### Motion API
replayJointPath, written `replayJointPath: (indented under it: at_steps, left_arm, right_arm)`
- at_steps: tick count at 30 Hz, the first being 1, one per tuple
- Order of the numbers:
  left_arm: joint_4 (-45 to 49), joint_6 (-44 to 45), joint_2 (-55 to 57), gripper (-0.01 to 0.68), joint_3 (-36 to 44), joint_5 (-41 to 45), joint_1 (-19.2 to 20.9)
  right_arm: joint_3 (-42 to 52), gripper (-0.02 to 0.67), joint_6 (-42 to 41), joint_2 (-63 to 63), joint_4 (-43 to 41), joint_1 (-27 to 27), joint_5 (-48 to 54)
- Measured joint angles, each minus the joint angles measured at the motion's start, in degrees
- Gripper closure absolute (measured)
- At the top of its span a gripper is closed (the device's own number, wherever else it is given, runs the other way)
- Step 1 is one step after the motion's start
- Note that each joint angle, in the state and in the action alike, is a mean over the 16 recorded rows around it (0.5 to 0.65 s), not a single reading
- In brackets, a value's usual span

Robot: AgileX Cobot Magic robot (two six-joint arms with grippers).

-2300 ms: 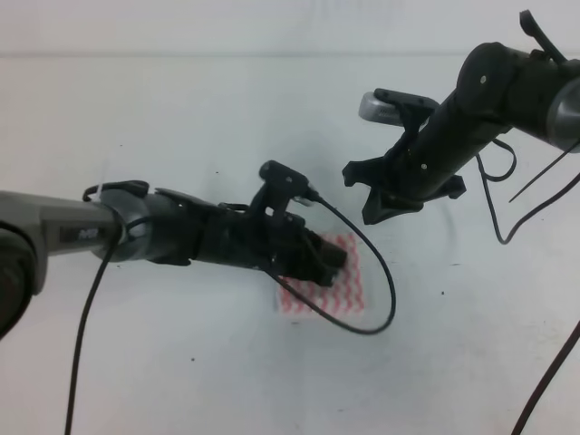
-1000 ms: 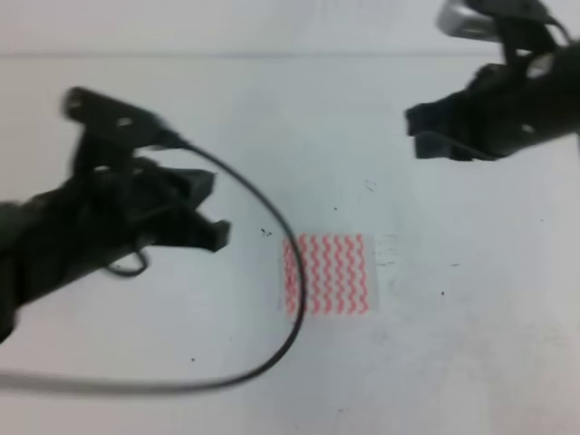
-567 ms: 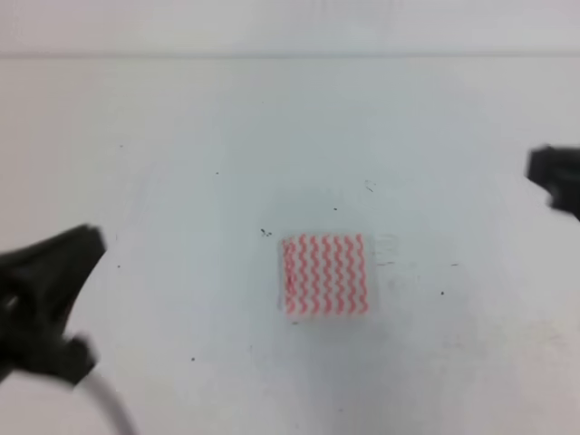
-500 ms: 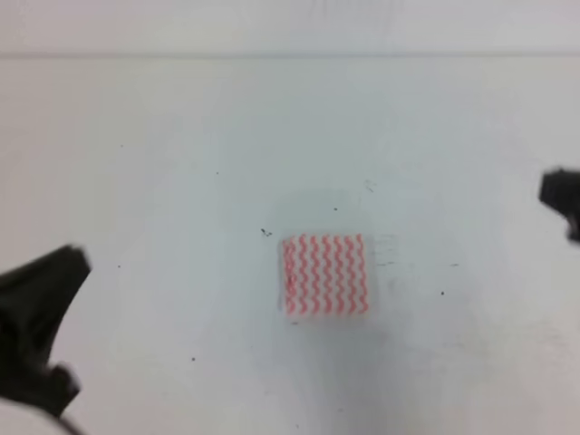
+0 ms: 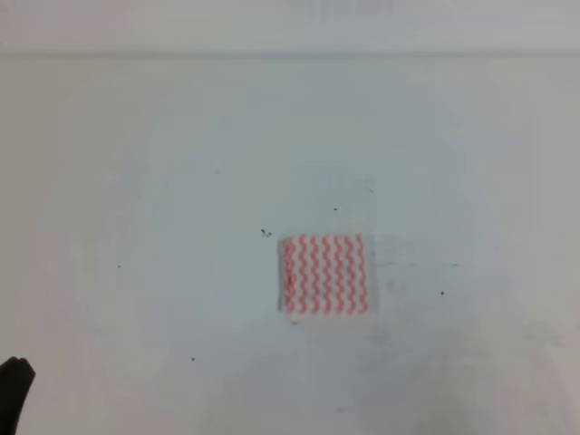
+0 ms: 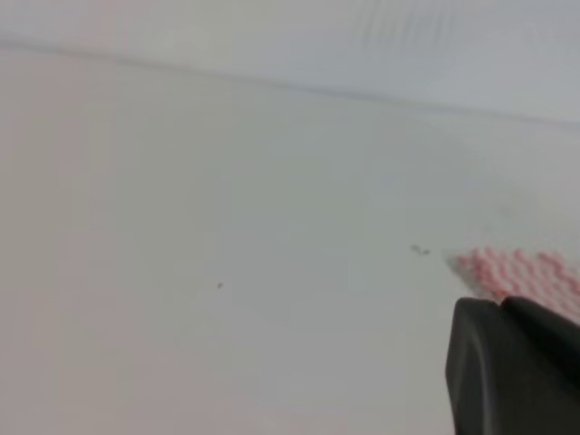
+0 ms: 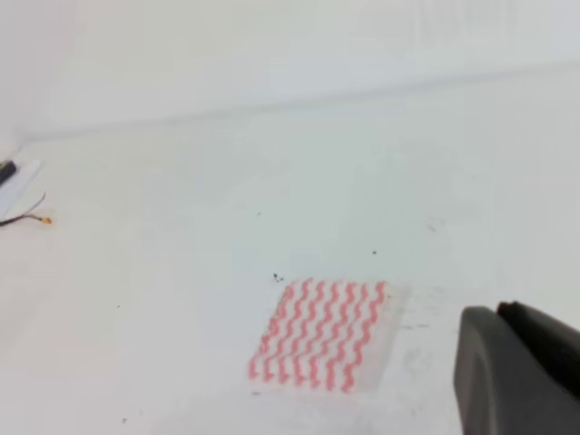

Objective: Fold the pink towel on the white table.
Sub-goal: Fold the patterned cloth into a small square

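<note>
Pink towel [image 5: 326, 275] folded flat on white table [image 5: 163, 163], well apart from both jaws, jaw state unclear

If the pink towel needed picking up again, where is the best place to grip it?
Probably a corner, approached from the side. The pink towel lies flat as a small folded square on the white table, so only its edges offer anything to pinch.
</note>
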Motion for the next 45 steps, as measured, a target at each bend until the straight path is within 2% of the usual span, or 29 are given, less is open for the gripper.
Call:
replayJointPath:
  at_steps: [13, 25, 30, 34, 41, 45]
  left_arm:
    - [-1.08, 0.08, -1.06, 0.676, 3.30, -4.00, 0.00]
    - [-1.30, 0.27, -0.95, 0.676, 3.43, -4.12, -0.01]
    - [-1.30, 0.42, -0.95, 0.675, 3.43, -4.15, -0.01]
    - [-1.30, 0.55, -0.95, 0.675, 3.43, -4.18, -0.01]
    - [-0.97, 0.56, -1.12, 0.676, 3.23, -4.21, 0.00]
    - [-0.87, 0.58, -1.17, 0.676, 3.17, -4.25, 0.00]
  right_arm:
    - [12.39, 0.667, -0.14, -10.77, 1.12, 0.00, -8.56]
    - [14.21, 0.667, -0.14, -11.01, 1.19, 0.00, -10.90]
    - [14.33, 0.667, -0.12, -11.16, -2.80, -0.42, -12.69]
    - [14.57, 0.667, -0.08, -11.73, -7.01, -2.98, -14.20]
    - [17.08, 0.667, 0.03, -15.60, -14.09, -10.85, -16.25]
    - [19.29, 0.667, 0.10, -18.12, -15.36, -15.30, -16.38]
